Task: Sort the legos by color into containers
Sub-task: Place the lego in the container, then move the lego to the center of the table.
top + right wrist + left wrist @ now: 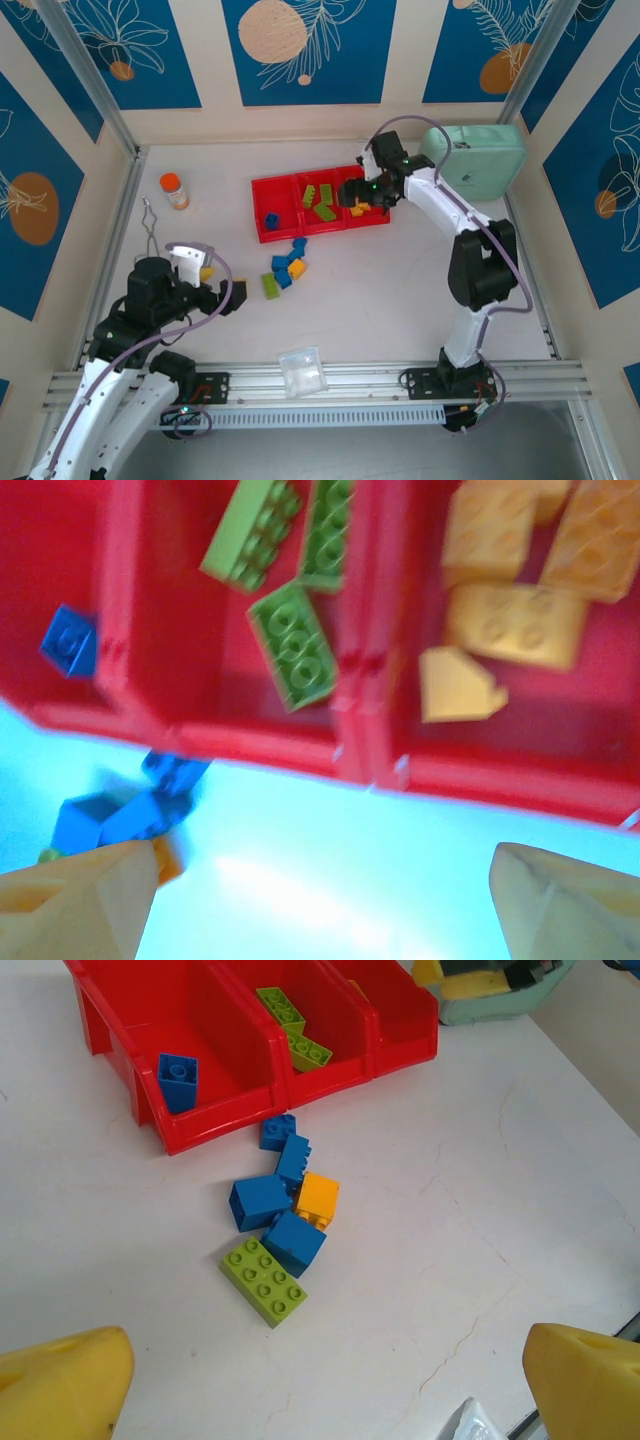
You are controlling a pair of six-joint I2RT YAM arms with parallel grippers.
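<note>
Left tool point(320, 1405): opened wide, nothing gripped; held high over the near-left part of the counter point(380, 300) and aimed toward the loose pile point(285, 270).
Right tool point(320, 905): opened wide, nothing gripped; held over the front edge of the red tray point(300, 233), at its right compartment.
Left compartment: one blue brick point(178, 1080) is seen at the front wall.
Middle compartment: green bricks point(290, 645) are seen, three counted in the right wrist view.
Right compartment: several yellow-orange bricks point(515, 625) are seen; this view is blurred, so no exact count is recorded.
Loose pile: found on the counter just in front of the tray, bricks touching one another. Four loose blue bricks point(259, 1202), one orange brick point(318, 1200) and one eight-stud green brick point(263, 1281) are counted; the green one lies nearest the left tool.
Other items: an orange-capped bottle point(175, 190) is noted left of the tray, a mint-green case point(480, 160) to its right, a clear bag point(302, 370) at the near edge.
</note>
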